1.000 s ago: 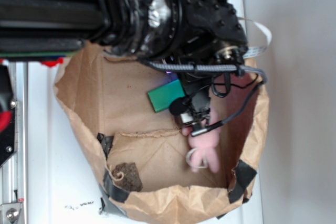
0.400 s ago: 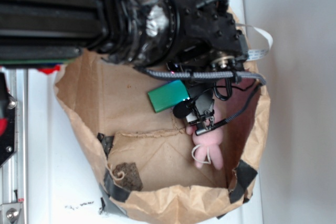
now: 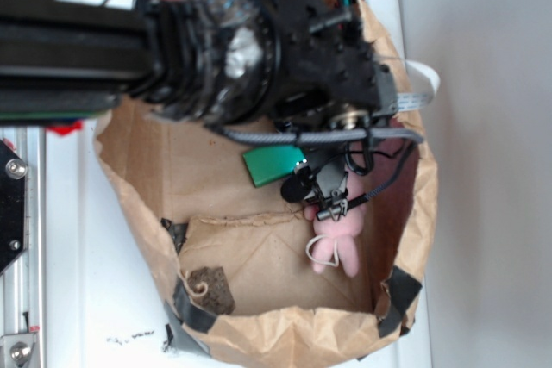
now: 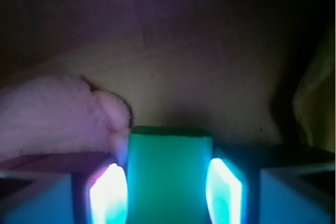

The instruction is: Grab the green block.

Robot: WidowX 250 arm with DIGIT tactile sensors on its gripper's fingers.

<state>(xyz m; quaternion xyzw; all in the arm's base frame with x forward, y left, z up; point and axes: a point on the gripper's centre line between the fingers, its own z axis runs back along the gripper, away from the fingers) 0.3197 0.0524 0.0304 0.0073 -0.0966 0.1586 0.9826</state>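
Green block [image 4: 169,174] sits between the end effector [image 4: 168,182] fingers (plush toy [image 4: 58,121] just left), inside the bag [image 3: 285,333].

The block [image 3: 272,164] is plain bright green. The plush toy [image 3: 336,239] is pale pink. The paper bag [image 3: 138,204] is brown with black tape [image 3: 191,308] at its corners. The arm [image 3: 198,49] is black, and the desk [image 3: 86,299] is white.

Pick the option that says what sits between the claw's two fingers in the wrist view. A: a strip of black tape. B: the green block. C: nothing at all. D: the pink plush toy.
B: in the wrist view the green block fills the gap between the two lit fingers of the claw, while the pink plush toy lies off to one side, outside the fingers.
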